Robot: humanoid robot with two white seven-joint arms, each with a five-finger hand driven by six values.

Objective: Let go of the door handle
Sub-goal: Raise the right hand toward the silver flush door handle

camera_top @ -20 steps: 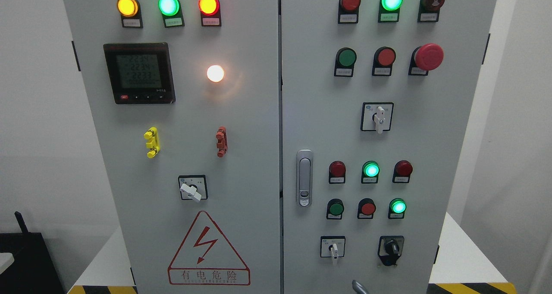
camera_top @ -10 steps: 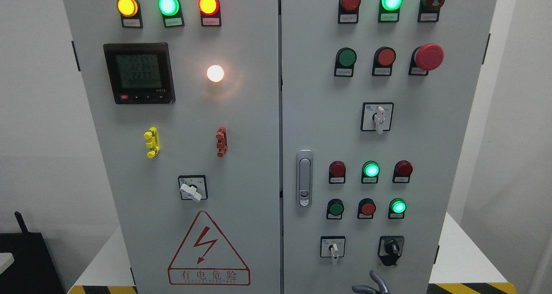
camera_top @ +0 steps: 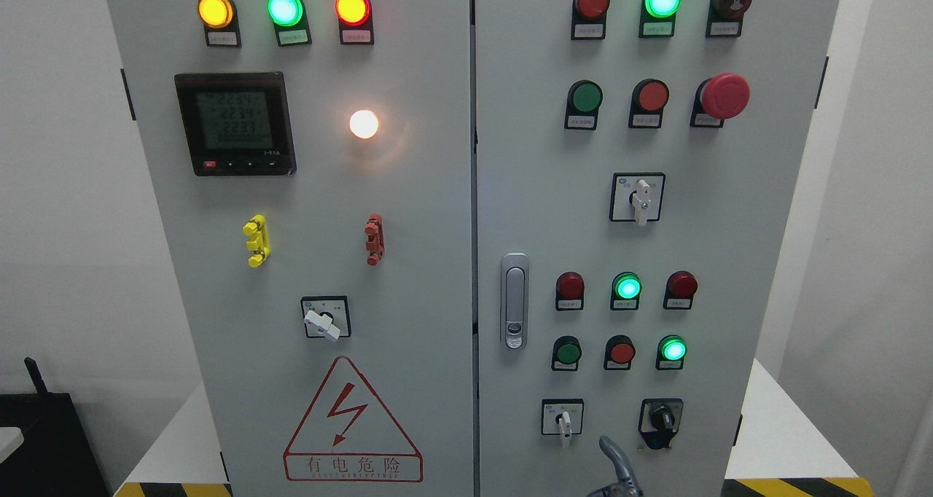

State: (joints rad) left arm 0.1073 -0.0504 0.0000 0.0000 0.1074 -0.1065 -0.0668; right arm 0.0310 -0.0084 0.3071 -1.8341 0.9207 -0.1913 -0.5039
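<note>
The door handle (camera_top: 514, 302) sits upright in its recess at the right door's left edge, untouched. A robot hand (camera_top: 616, 471) shows only a grey finger at the bottom edge (which arm, or whether curled, I cannot tell), well below it.

The cabinet (camera_top: 466, 191) has two doors side by side, meeting at a seam down the middle. On the left door (camera_top: 321, 191) a meter (camera_top: 235, 124) sits upper left, below a row of three lamps (camera_top: 285, 9), with a rotary switch (camera_top: 325, 318) lower down and a warning sign (camera_top: 353, 420) beneath it. The door handle (camera_top: 514, 301) stands upright on the right door (camera_top: 656, 191), just beside the seam. A hand (camera_top: 616, 471) shows at the bottom edge, below and right of the handle, apart from it, between two lower switches (camera_top: 563, 418).
</note>
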